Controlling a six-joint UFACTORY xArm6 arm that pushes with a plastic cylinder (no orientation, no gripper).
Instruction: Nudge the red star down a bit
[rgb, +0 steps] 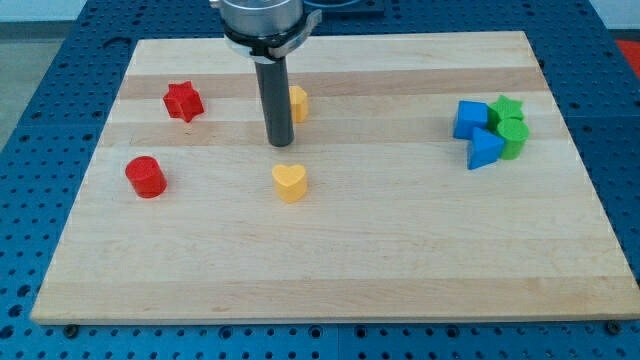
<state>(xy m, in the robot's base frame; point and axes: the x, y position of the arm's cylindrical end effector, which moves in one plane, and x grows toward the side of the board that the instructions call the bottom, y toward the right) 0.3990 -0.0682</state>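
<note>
The red star (183, 101) lies on the wooden board (330, 250) at the view's upper left. My tip (279, 143) is the lower end of the dark rod, well to the right of the star and slightly lower in the view, apart from it. The tip stands just above the yellow heart (290, 183) and beside a yellow block (298, 103), partly hidden behind the rod.
A red cylinder (146, 177) sits below and left of the star. At the view's right is a cluster: a blue cube (470, 119), a blue triangular block (485, 149), a green star (506, 108) and a green cylinder (513, 137).
</note>
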